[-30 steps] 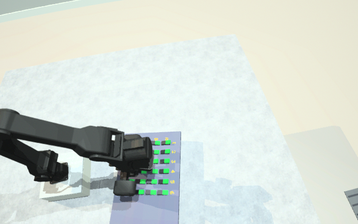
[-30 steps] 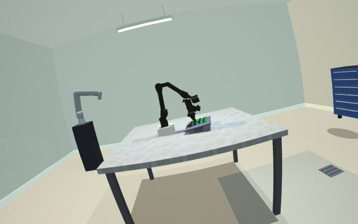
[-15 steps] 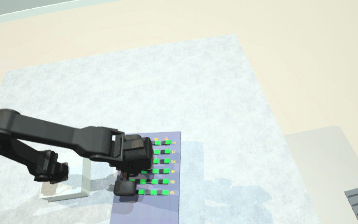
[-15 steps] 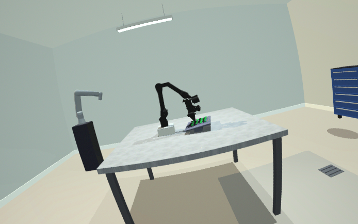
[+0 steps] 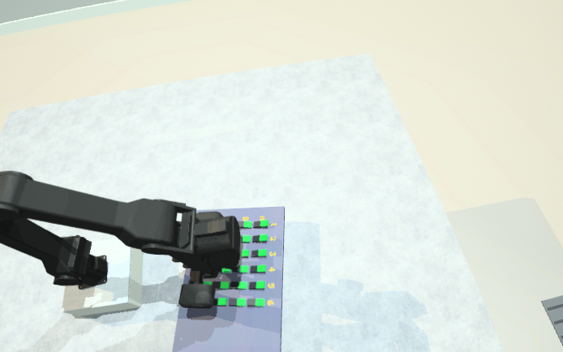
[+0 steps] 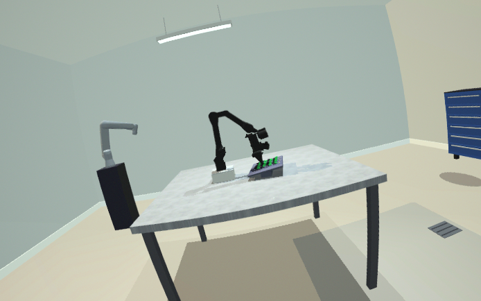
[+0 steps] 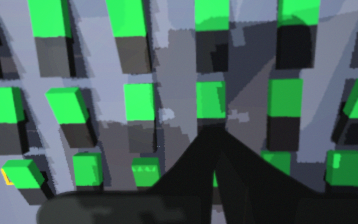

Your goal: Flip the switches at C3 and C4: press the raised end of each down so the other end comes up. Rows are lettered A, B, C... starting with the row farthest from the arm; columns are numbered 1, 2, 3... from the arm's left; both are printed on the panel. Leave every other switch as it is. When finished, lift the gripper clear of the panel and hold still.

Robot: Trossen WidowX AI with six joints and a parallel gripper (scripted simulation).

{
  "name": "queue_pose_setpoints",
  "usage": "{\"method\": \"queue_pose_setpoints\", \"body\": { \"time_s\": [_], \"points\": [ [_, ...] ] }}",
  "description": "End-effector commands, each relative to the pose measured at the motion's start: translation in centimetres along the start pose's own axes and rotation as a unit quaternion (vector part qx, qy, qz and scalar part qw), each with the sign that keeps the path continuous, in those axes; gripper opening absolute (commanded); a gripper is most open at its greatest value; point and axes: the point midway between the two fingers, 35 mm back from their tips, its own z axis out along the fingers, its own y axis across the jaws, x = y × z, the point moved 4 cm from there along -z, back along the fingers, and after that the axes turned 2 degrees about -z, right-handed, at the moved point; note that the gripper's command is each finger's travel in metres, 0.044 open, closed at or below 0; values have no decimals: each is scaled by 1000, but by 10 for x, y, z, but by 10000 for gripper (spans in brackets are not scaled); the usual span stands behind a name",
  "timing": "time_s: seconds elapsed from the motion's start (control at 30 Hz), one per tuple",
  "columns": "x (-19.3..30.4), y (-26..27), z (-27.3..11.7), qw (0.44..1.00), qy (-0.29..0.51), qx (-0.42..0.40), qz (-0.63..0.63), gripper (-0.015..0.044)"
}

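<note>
The purple-blue panel (image 5: 232, 333) (image 6: 257, 172) carries rows of green-and-black rocker switches. In the wrist view, C4 (image 7: 210, 99) is in the middle row with its green half toward the far side. C3 (image 7: 139, 102) is just left of it, green half also far, black half near. My gripper (image 6: 262, 161) (image 7: 211, 135) is shut and empty. Its tip is over the near black half of C4 and hides part of it; whether it touches cannot be told. In the top view the arm hides C3 and the fingertips, while green of C4 (image 5: 225, 270) shows.
Neighbouring switches stand close around the tip: B4 (image 7: 212, 15) beyond, C5 (image 7: 285, 98) to the right, and D3 (image 7: 145, 172) toward the arm. The fingers partly cover D4. The white base block (image 5: 135, 277) (image 6: 223, 176) stands on the pale table (image 5: 332, 145) (image 6: 276, 193).
</note>
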Motion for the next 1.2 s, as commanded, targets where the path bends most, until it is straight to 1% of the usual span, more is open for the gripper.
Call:
{"method": "queue_pose_setpoints", "body": {
  "time_s": [0.0,0.63,0.7,0.8,0.83,1.0,1.17],
  "points": [
    [1,0,2,1000,3,-1,-2,0],
    [1,0,5,1000,3,-1,-2,0],
    [-2,0,-7,1000,2,0,0,0],
    [-4,0,-51,1000,13,-1,-2,0],
    [-3,0,-59,1000,15,-2,-2,0],
    [-5,1,-62,1000,16,-2,-2,0],
    [-33,16,-68,1000,15,-2,-2,0]
  ]
}}
